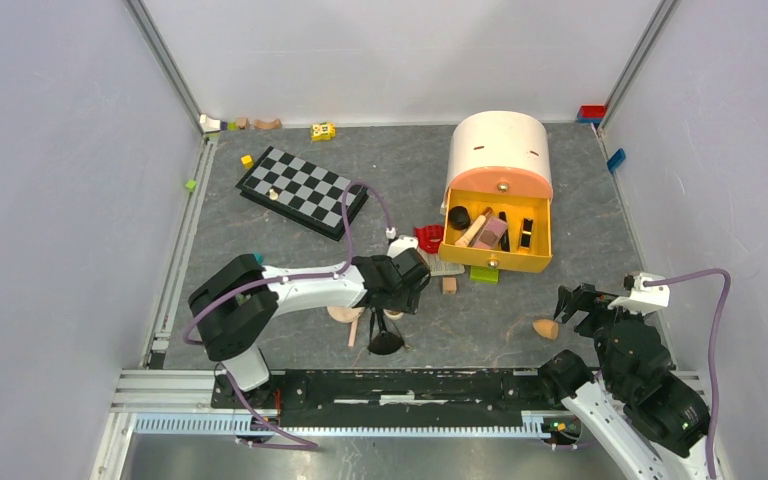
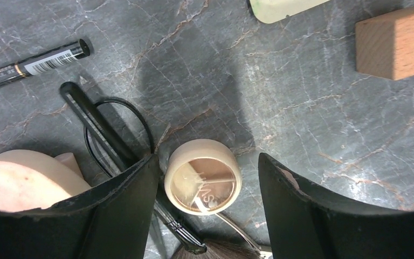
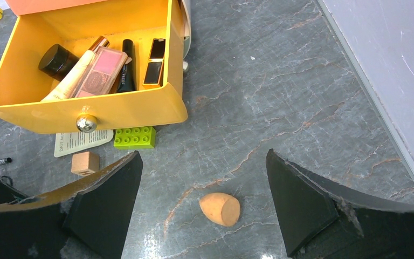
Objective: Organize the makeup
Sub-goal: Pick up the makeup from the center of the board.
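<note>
I see L jaws spread, straddling round peach compact point(image 2: 203, 175), not closed on it; clear lid, embossed lettering, flat on table point(image 2: 312, 118). Black-handled brush point(image 2: 94, 121) just beside it. R jaws wide, empty; orange teardrop sponge point(image 3: 220, 209) on its side on the table, well below them. Beyond, open yellow drawer point(image 3: 113, 110) w/ pink palette point(image 3: 99, 67), black jar point(image 3: 56, 58).
</note>
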`<move>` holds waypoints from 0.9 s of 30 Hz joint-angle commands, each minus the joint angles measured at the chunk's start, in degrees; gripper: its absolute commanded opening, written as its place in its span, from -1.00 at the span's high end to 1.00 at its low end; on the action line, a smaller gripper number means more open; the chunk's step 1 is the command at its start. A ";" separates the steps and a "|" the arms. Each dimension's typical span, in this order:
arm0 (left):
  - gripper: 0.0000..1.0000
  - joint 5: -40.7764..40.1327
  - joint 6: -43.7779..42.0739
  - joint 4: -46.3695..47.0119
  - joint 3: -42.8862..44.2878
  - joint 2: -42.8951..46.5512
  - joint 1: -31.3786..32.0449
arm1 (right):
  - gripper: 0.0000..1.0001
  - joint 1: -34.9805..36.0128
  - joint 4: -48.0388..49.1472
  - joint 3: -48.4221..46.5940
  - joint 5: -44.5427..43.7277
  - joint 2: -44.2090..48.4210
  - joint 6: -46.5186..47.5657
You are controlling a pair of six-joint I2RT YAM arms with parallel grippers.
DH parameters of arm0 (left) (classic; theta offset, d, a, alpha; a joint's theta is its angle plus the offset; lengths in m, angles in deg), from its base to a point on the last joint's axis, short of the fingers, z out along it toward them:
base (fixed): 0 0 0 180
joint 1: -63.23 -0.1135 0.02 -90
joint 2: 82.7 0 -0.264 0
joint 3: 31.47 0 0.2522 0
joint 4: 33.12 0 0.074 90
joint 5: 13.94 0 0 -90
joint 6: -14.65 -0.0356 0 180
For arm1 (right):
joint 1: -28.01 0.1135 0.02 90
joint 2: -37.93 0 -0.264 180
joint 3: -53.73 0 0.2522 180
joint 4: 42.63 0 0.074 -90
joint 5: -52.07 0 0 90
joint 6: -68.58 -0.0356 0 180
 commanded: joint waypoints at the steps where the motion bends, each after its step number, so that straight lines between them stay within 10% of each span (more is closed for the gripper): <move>1: -0.49 0.87 -1.64 1.35 1.79 -1.82 -0.13 | -0.84 0.40 1.09 0.08 -0.44 0.76 0.02; 16: 0.01 3.08 -1.99 1.35 0.47 -0.65 0.03 | -0.85 0.39 1.21 0.08 -0.46 0.75 0.04; 27: -0.31 3.51 -2.08 -1.11 0.23 0.44 0.42 | -0.85 0.39 1.19 0.08 -0.45 0.71 0.07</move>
